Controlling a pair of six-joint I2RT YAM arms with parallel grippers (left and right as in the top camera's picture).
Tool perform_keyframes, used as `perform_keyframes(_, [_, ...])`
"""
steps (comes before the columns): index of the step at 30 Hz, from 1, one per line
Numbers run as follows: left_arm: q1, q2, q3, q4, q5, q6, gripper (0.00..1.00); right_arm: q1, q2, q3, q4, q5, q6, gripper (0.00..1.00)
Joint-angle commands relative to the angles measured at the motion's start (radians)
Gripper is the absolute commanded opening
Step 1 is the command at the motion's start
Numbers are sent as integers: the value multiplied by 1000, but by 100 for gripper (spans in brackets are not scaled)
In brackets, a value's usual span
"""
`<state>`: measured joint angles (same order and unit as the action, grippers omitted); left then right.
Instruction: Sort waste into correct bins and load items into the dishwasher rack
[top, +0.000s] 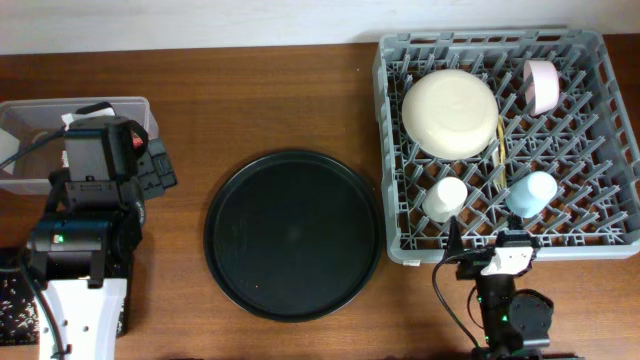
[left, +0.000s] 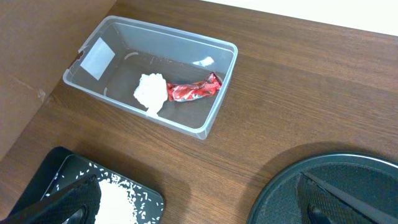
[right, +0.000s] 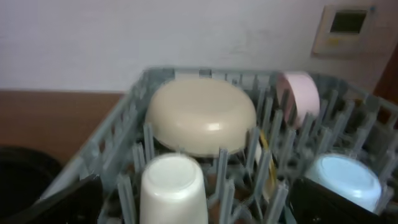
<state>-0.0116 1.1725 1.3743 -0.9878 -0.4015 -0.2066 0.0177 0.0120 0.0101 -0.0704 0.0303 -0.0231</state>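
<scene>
The clear bin (left: 93, 51) holds the crumpled white tissue (left: 150, 93) and the red wrapper (left: 194, 89). The black bin (left: 144, 200) carries a heap of white grains (left: 115, 200). My left gripper (left: 193, 214) hangs open above the wood between that bin and the round tray, holding nothing. In the grey dishwasher rack (top: 390, 150) sit the cream bowl (top: 450, 112), pink bowl (top: 543, 85), white cup (top: 445, 198), blue cup (top: 530, 193) and yellow-handled fork (top: 498, 150). My right gripper (right: 193, 214) stands open and empty at the rack's near edge, facing the white cup (right: 172, 190).
A round black tray (top: 292, 235) lies bare in the middle of the wooden table, between the bins and the rack. The left arm (top: 85, 200) covers part of the clear bin from above. A pale wall stands behind the rack.
</scene>
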Motion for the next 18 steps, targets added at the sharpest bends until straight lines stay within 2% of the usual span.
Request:
perform_keyframes(1, [3, -7, 3, -2, -14, -10, 99, 9, -8, -5, -8, 30, 2, 98])
perform_keyframes(18, [3, -7, 3, -2, -14, -10, 99, 8, -6, -5, -6, 28, 2, 98])
